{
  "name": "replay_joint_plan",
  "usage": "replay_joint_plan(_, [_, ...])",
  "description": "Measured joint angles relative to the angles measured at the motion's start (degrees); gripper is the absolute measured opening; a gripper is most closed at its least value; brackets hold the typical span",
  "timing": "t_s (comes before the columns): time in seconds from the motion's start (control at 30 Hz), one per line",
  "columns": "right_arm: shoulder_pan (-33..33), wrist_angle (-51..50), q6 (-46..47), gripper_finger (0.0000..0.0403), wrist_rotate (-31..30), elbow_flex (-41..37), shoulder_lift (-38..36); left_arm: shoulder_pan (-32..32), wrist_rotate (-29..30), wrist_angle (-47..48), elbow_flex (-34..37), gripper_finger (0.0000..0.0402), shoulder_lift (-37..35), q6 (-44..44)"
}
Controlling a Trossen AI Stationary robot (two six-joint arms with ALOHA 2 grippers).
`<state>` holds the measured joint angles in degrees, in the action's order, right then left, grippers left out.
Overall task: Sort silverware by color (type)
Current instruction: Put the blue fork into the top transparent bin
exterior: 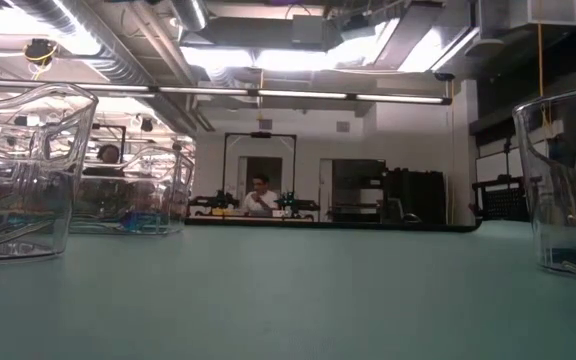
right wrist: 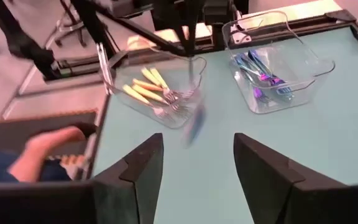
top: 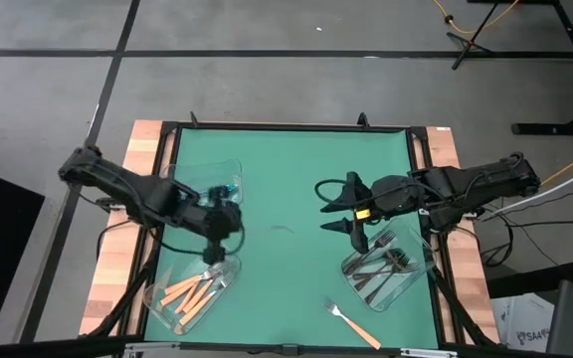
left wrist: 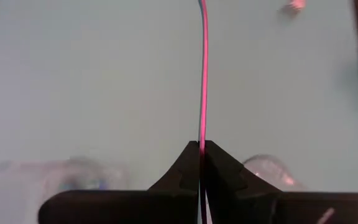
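Now the left gripper pinches a slim fork, seemingly blue-handled, above the clear tray of orange-handled forks; the right gripper hangs apart mid-table.

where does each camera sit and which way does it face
High: overhead, straight down on table; both arms.
Low: table height, level across into the room; no arm.
Left wrist: past shut left gripper pinching a fork.
Right wrist: past open right gripper toward left arm.
Shared: orange-fork tray, high and right wrist.
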<state>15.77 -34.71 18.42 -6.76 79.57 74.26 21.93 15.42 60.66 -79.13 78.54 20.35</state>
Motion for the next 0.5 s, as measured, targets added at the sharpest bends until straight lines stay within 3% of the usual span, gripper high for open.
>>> replay_joint_plan(0.27, [2.1, -0.1, 6.6, 0.0186, 2.1, 0.1, 0.0, 0.0, 7.5, 16.1, 0.0, 0.0000, -6.6, 7.8])
replay_joint_plan(0.5, [11.3, 0.5, 9.0, 0.0186, -4.3, 0.1, 0.1, 0.1, 12.3, 25.3, 0.6, 0.0000, -10.4, 11.1])
